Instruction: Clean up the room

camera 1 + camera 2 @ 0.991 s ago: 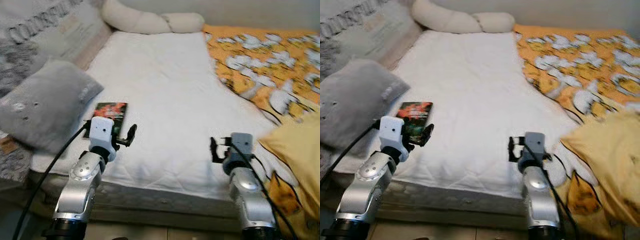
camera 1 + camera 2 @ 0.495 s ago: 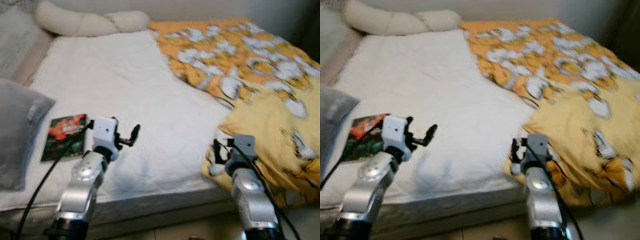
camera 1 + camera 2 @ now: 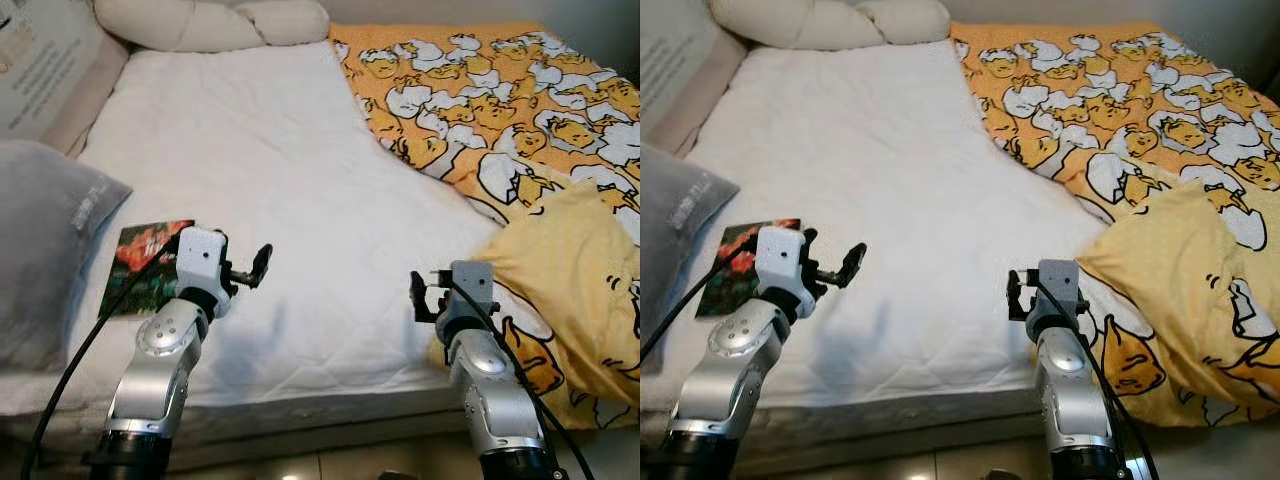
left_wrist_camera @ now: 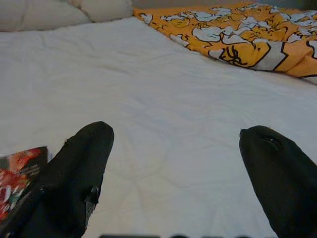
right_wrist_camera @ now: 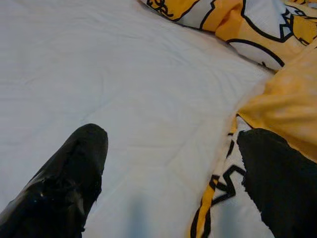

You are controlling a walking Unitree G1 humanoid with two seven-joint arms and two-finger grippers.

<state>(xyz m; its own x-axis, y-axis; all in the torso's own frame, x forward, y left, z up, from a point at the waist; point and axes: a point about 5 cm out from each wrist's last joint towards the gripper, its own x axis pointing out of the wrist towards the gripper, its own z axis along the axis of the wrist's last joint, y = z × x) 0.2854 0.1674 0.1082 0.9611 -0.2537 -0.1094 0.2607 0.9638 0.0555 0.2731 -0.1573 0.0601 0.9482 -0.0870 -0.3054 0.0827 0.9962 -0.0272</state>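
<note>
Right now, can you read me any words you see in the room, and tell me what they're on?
Light beige cushion with dark printed lines: lettering too small and blurred to read.
Grey square pillow: pale lettering on its side, too blurred to read.
Small dark book with a red flower cover: cover text unreadable.
Nothing here can be read.

My two arms are silver, jointed metal with rounded elbow housings; each wrist carries a pale grey boxy camera block; a black cable trails along each forearm; the left gripper (image 3: 258, 268) and right gripper (image 3: 424, 295) end in long matte-black fingers (image 4: 81, 173) with rounded tips.
</note>
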